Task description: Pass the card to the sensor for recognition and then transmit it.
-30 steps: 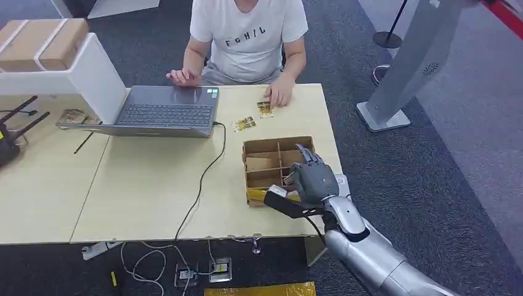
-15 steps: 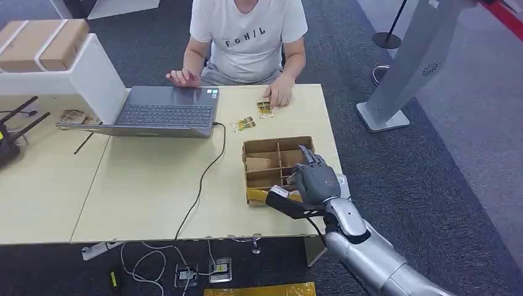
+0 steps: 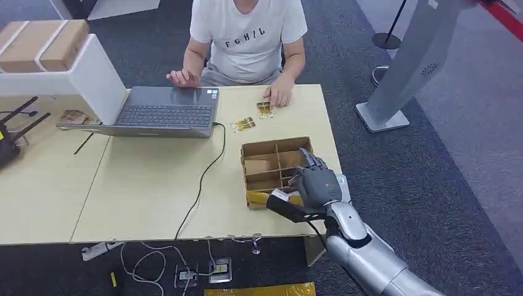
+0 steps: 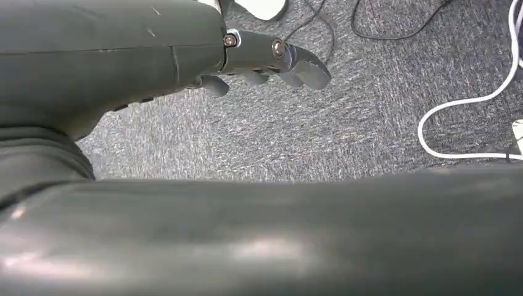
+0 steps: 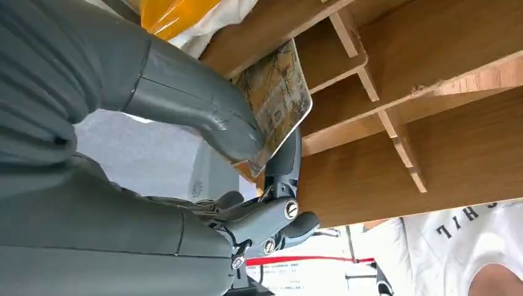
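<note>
The right hand (image 5: 247, 185) pinches the thin yellow-brown patterned card (image 5: 277, 102) between thumb and a finger, at the near edge of the compartmented brown cardboard box (image 3: 274, 161) on the pale counter (image 3: 148, 185). The left hand (image 4: 259, 58) hangs over carpet with fingers curled, holding nothing. I cannot make out a sensor.

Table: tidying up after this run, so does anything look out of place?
Mostly tidy. Two cards lie loose on the table beyond the divided box, one under a person's hand. The right hand pinches another card.
</note>
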Robot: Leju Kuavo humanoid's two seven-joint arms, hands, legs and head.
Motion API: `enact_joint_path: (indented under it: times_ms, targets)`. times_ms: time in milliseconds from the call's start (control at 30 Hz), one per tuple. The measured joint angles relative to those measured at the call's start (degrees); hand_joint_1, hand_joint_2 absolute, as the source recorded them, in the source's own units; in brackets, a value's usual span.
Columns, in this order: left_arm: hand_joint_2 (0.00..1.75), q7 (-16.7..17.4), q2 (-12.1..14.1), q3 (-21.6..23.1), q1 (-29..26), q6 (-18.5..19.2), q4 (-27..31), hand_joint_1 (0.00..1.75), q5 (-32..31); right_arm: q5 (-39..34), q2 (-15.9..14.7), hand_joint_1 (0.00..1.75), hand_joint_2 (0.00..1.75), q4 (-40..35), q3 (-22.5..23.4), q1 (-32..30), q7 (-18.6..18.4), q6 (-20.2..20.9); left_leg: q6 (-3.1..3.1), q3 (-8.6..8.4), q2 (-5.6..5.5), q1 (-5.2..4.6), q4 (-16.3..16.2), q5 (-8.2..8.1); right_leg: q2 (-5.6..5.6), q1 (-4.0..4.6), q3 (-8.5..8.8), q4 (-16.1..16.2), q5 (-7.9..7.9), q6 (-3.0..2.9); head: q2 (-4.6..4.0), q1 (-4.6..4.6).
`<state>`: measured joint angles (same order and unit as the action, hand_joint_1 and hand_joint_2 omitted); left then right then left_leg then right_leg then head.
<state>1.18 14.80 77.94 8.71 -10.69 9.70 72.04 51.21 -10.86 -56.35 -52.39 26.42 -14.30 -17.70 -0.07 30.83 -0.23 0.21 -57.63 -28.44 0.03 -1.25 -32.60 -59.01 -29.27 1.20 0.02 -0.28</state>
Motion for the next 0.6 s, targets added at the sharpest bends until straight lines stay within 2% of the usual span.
enact_joint_path:
  times_ms: [600]
  targets:
    - [0.0, 0.0, 0.0, 0.0, 0.0, -0.2, 0.0, 0.0, 0.5, 0.2, 2.3, 1.75, 1.75, 0.0, 0.1, -1.7, 0.6, -1.0, 0.0, -0.04, 0.04, 0.02, 0.0, 0.0, 0.05, 0.02, 0.02, 0.0, 0.0, 0.0, 0.0, 0.0]
